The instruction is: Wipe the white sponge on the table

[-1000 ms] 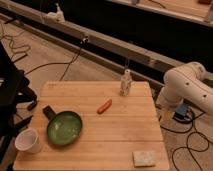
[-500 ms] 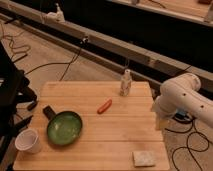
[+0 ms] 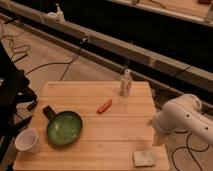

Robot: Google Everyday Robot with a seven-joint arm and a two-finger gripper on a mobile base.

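The white sponge (image 3: 144, 158) lies flat on the table (image 3: 95, 95) near its front right corner. It is a small off-white square with a speckled greyish top. My white arm (image 3: 184, 119) reaches in from the right of the table. My gripper (image 3: 157, 133) hangs at the table's right edge, a little behind and to the right of the sponge, not touching it.
A green pan (image 3: 64, 128) with a dark handle sits at the front left, and a white paper cup (image 3: 28, 141) stands left of it. A small red-orange object (image 3: 104, 106) lies mid-table. A small white bottle (image 3: 125, 83) stands at the back edge. Cables run over the floor.
My arm has swung down and to the left, from beside the table's far right corner to its right edge, closer to the sponge. The things on the table have not moved.
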